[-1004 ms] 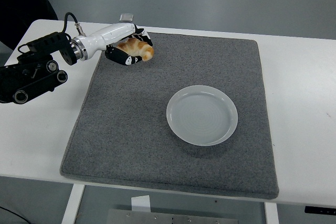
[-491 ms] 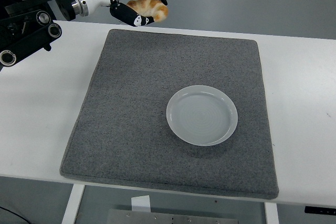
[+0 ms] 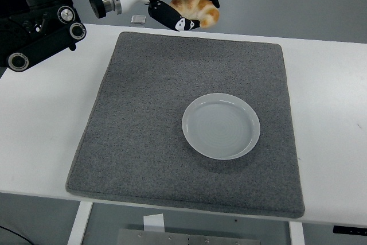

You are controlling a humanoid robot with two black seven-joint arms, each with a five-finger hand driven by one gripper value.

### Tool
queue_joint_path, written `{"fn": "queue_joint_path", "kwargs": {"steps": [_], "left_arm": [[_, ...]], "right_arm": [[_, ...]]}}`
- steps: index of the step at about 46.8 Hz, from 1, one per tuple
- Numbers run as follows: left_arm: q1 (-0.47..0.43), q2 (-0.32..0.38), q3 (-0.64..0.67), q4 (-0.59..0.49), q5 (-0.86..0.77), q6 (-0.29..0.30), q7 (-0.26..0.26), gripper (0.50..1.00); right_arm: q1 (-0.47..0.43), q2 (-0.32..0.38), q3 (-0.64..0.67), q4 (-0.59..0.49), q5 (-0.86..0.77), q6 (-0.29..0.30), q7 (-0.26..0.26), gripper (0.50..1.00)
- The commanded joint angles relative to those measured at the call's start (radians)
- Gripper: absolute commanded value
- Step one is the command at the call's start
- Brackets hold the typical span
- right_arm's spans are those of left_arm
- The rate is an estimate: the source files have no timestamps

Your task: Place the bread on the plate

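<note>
Left robot hand (image 3: 186, 5): fingers closed around the bread (image 3: 196, 10), raised above the mat's far edge.
Plate (image 3: 221, 125): empty, on the grey mat (image 3: 137, 130).
Surface (image 3: 330, 113): white.

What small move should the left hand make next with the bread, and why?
Probably carry it right and toward the near edge, then lower it. The left hand holds the bread raised beyond the grey mat's far edge, while the plate lies empty, right of the mat's centre.
</note>
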Motion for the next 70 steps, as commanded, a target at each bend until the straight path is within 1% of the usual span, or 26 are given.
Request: {"fn": "queue_joint_path", "kwargs": {"steps": [1, 5, 15, 19, 28, 34, 40, 44, 46, 49, 52, 55, 62, 70], "left_arm": [[0.000, -0.015, 0.005, -0.007, 0.007, 0.000, 0.000, 0.500], [-0.001, -0.027, 0.017, -0.023, 0.027, 0.000, -0.003, 0.500], [0.017, -0.096, 0.023, -0.026, 0.139, 0.002, -0.003, 0.500], [0.023, -0.101, 0.037, -0.024, 0.176, 0.005, -0.003, 0.500], [0.064, -0.116, 0.046, -0.024, 0.199, 0.012, -0.003, 0.500], [0.103, -0.121, 0.048, -0.021, 0.251, 0.043, -0.003, 0.500], [0.144, -0.159, 0.060, -0.017, 0.271, 0.055, -0.003, 0.500], [0.163, -0.165, 0.083, -0.013, 0.279, 0.068, -0.003, 0.500], [0.172, -0.165, 0.085, -0.013, 0.282, 0.081, -0.003, 0.500], [0.192, -0.167, 0.091, -0.010, 0.292, 0.118, -0.003, 0.500], [0.200, -0.185, 0.112, -0.004, 0.306, 0.147, -0.003, 0.500], [0.203, -0.207, 0.143, 0.013, 0.312, 0.167, -0.003, 0.500], [0.209, -0.221, 0.189, 0.052, 0.319, 0.218, -0.003, 0.500], [0.215, -0.259, 0.241, 0.100, 0.319, 0.270, -0.003, 0.500]], "right_arm": [[0.000, 0.000, 0.001, 0.000, 0.000, 0.000, 0.002, 0.952], [0.000, 0.000, 0.001, 0.000, 0.000, 0.000, 0.000, 0.952], [0.000, 0.000, -0.001, 0.000, 0.000, 0.000, 0.002, 0.952], [0.000, 0.000, -0.001, 0.000, 0.000, 0.000, 0.000, 0.952], [0.000, 0.000, -0.001, 0.000, 0.000, 0.000, 0.000, 0.954], [0.000, 0.000, -0.001, 0.000, 0.000, 0.000, 0.000, 0.954], [0.000, 0.000, 0.001, 0.000, 0.000, 0.000, 0.000, 0.952], [0.000, 0.000, -0.001, 0.000, 0.000, 0.000, 0.000, 0.954], [0.000, 0.000, -0.001, 0.000, 0.000, 0.000, 0.000, 0.952], [0.000, 0.000, -0.001, 0.000, 0.000, 0.000, 0.000, 0.952], [0.000, 0.000, 0.001, 0.000, 0.000, 0.000, 0.000, 0.952], [0.000, 0.000, -0.001, 0.000, 0.000, 0.000, 0.000, 0.952], [0.000, 0.000, -0.001, 0.000, 0.000, 0.000, 0.000, 0.952], [0.000, 0.000, -0.001, 0.000, 0.000, 0.000, 0.000, 0.952]]}}
